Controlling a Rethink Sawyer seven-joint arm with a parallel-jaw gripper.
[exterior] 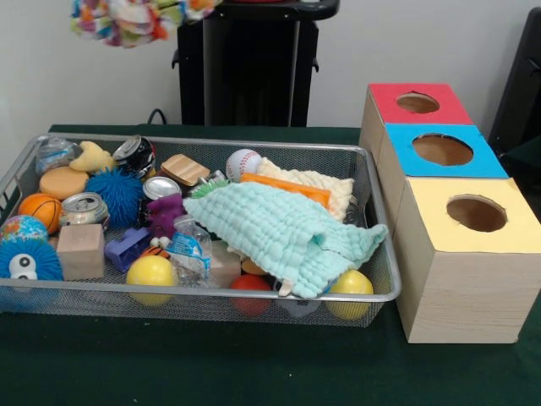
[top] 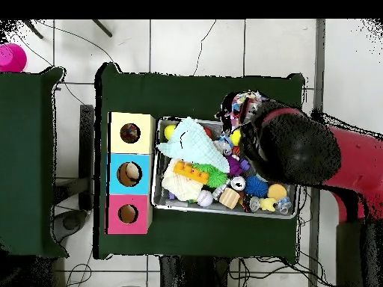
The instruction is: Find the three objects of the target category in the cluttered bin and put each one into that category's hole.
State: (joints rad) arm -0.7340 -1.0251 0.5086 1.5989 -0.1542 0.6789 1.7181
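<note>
The wire mesh bin (exterior: 373, 222) lies on the green table, full of mixed things; in the overhead view (top: 158, 200) it lies right of the boxes. The round hole (exterior: 477, 213) in the yellow top of the largest wooden box is beside the bin's right end, and also shows from above (top: 130, 133). A multicoloured fluffy cloth (exterior: 127, 17) hangs in the air at the top edge, above the bin's left end. From above, the cloth (top: 244, 105) sits at my gripper (top: 236, 113), which the arm mostly hides.
The blue-topped box (exterior: 442, 150) and the red-topped box (exterior: 418, 103) stand behind the yellow one. A mint cloth (exterior: 287, 233) and a cream cloth (exterior: 336, 188) lie in the bin with balls, cans, a wooden block and a bottle. My red arm (top: 351, 161) reaches over the bin.
</note>
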